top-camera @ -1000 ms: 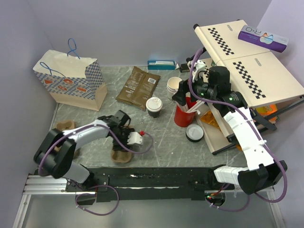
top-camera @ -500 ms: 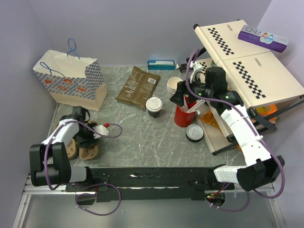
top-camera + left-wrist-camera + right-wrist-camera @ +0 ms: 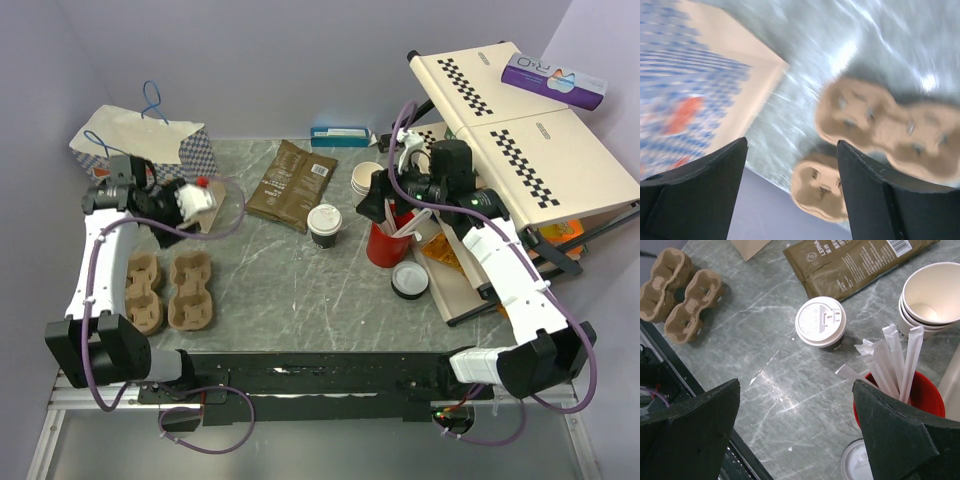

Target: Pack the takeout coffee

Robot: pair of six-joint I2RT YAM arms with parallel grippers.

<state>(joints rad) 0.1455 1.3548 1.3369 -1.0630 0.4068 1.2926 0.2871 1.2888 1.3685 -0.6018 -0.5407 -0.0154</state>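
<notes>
The takeout coffee (image 3: 324, 222) stands upright on the table, lid on and untouched. The right gripper (image 3: 795, 390) hangs above and just right of it, fingers spread wide with nothing between them. In the right wrist view the coffee sits beyond the fingertips, close to the line of the gap. The left gripper (image 3: 791, 150) is well to the left of the coffee, also released and empty, its dark fingers far apart.

Nearer than the coffee and to its left lie two cup carriers (image 3: 190, 290) of rough brown moulded pulp, side by side, each with two round wells. Nearer and to its right lies a loose lid (image 3: 410, 278), a flat white disc. Just right of the coffee stands a glossy red cup (image 3: 385, 245) full of paper-wrapped white sticks. The coffee itself is a short dark-sleeved paper cup under a round white plastic lid with a raised sip tab.

Beyond it to the right is a stack of cream cups (image 3: 366, 178), lidless and nested. Just beyond it to the left lies a flat olive-brown coffee pouch (image 3: 292, 185). Far to its left stands a paper bag (image 3: 150, 150) printed in blue checks, with blue cord handles.

The table (image 3: 300, 290) is grey, veined like marble, and scuffed with white flecks. The walls (image 3: 250, 60) beyond the coffee are plain pale lilac.
</notes>
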